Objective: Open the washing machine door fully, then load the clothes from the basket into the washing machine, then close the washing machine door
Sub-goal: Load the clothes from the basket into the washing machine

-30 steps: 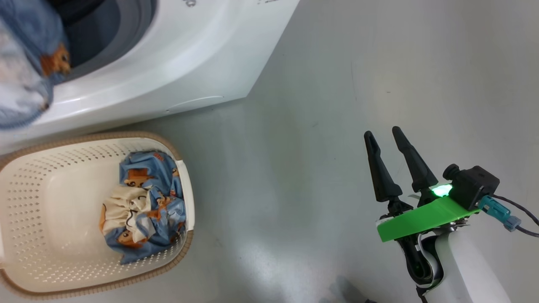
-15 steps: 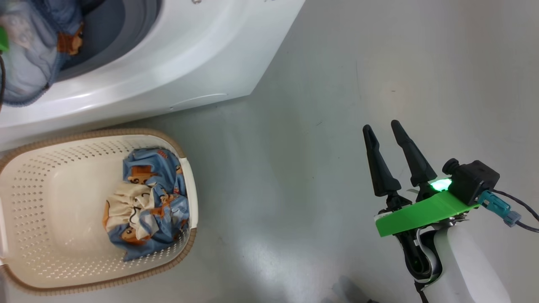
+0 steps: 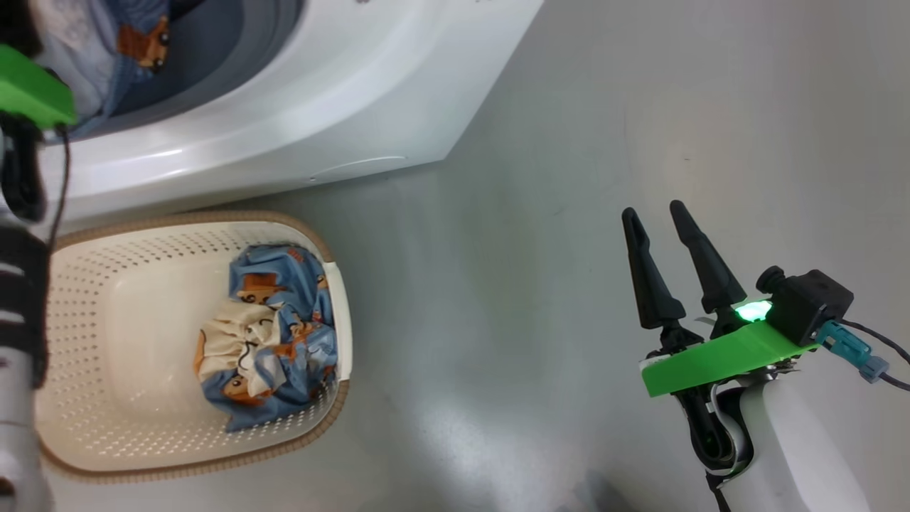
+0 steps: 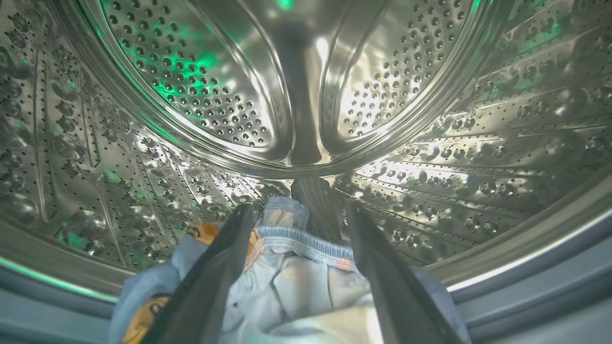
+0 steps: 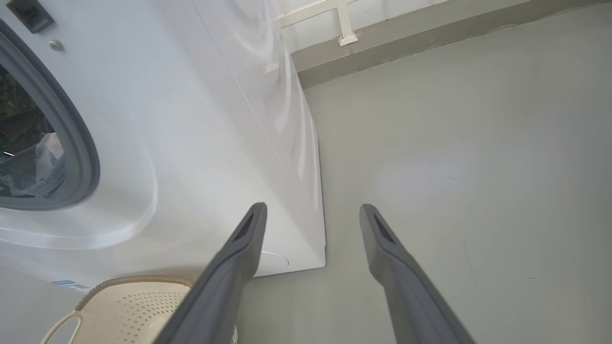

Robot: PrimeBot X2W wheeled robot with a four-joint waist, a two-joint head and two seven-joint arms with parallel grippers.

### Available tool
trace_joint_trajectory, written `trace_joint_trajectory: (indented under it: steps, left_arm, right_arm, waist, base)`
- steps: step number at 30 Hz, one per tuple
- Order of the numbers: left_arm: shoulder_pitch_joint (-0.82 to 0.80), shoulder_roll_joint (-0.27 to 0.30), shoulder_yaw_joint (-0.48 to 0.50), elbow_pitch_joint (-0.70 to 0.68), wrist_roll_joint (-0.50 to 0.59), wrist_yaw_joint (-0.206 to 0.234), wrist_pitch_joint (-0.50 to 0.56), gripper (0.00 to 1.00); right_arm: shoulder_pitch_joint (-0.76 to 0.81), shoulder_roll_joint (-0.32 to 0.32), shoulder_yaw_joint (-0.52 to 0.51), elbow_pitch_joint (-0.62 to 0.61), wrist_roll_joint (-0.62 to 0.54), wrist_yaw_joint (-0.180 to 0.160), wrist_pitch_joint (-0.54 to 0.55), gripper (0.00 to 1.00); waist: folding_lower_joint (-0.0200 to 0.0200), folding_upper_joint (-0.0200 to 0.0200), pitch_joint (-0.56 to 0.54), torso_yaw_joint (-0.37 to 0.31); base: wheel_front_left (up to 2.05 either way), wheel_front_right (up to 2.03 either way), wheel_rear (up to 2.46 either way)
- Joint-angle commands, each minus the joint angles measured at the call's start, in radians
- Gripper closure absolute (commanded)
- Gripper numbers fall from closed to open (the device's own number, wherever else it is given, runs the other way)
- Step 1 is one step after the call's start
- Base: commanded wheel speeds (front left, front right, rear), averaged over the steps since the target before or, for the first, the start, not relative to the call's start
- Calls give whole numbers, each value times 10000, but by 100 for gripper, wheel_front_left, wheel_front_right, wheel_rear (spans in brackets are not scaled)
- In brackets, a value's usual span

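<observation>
My left gripper is inside the washing machine, open, its fingers pointing at the perforated steel drum. A light-blue piece of the clothes lies loose between and under the fingers at the drum mouth, and it also appears in the opening in the head view. More of the clothes lie bunched in the right end of the cream basket on the floor in front of the machine. My right gripper hangs open over bare floor, holding nothing. The washing machine door is out of view.
The grey floor stretches from the machine to my right arm. My left forearm crosses the basket's left end. A low wall base runs behind the machine's side.
My left gripper has opened and let go of the blue cloth, which now rests in the drum mouth. The head camera has shifted; the right arm is unchanged.
</observation>
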Motion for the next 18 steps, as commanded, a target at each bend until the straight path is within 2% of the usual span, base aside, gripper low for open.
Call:
trace_joint_trajectory:
  steps: [1, 10, 18]
  left_arm:
    - [298, 378, 169, -426, -76, -25, -51, 0]
    - [1481, 26, 651, -1488, -35, -26, -51, 0]
    - [3495, -446, 1576, -3348, 350, -26, -51, 0]
  right_arm:
    - [112, -66, 128, -265, 94, 25, -74, 0]
    - [154, -229, -80, -324, 45, 25, -74, 0]
    - [249, -411, -348, -416, -9, 25, -74, 0]
  waist:
    - [0, 0, -29, 109]
    - [0, 0, -86, 521]
    - [0, 0, -202, 909]
  base:
    - [0, 0, 0]
    - [0, 0, 0]
    - [0, 0, 0]
